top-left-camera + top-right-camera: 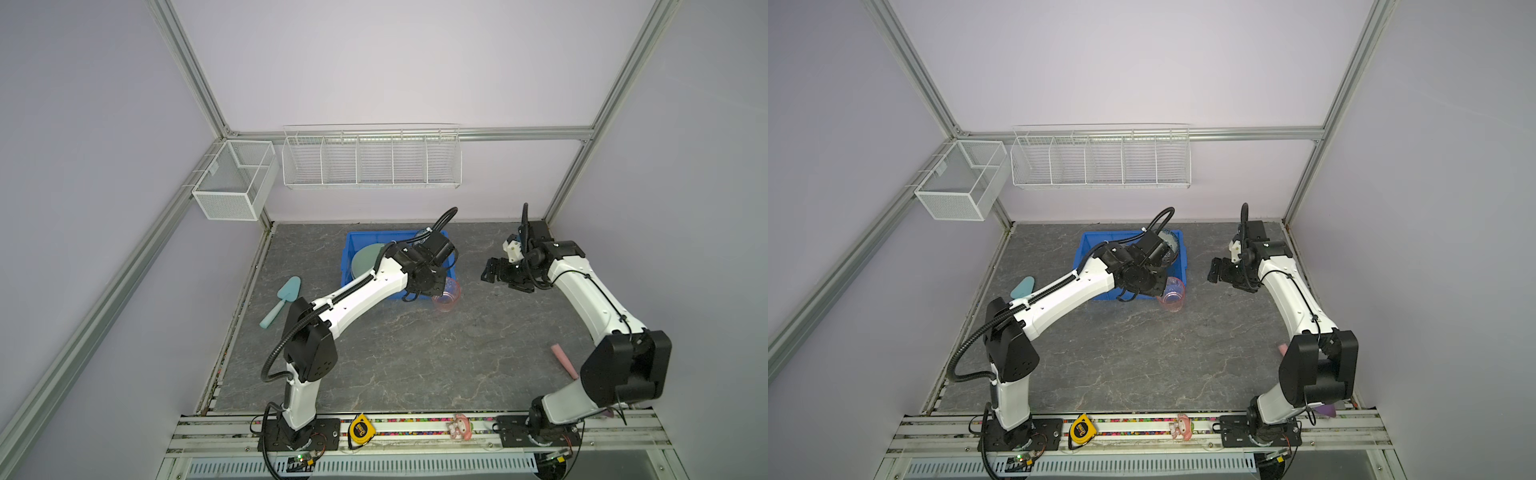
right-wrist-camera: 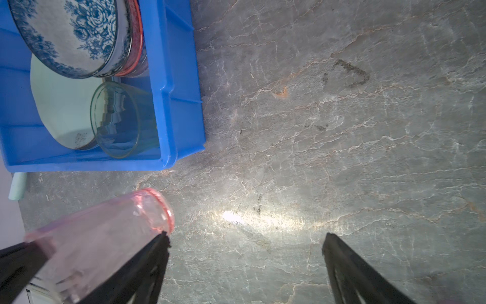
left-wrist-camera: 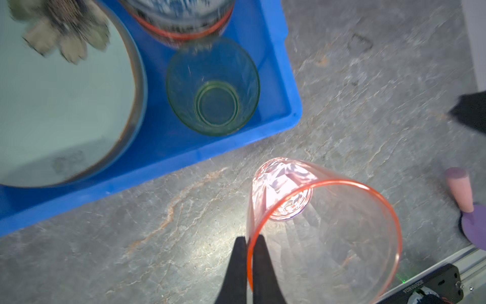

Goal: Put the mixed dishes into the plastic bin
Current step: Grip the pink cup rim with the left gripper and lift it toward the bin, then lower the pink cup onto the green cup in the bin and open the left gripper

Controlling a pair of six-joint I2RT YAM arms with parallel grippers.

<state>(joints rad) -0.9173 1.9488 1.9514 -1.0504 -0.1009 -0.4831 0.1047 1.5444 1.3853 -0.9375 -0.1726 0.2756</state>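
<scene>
The left gripper (image 3: 248, 263) pinches the rim of the translucent pink plastic cup (image 3: 323, 231), held tilted over the grey stone-patterned tabletop (image 3: 131, 237) just outside the bright blue rectangular plastic bin (image 3: 163, 155). The wrist views show the bin's contents: a translucent green cup (image 3: 213, 86), a pale green round plate (image 3: 65, 105) and a blue-floral bowl (image 2: 71, 34). Farther off, the right gripper (image 2: 246, 242) hangs spread wide, holding nothing.

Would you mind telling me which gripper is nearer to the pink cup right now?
Left. The left gripper is shut on the pink cup at its rim, just outside the blue bin. The right gripper hangs open, off to the side.
</scene>
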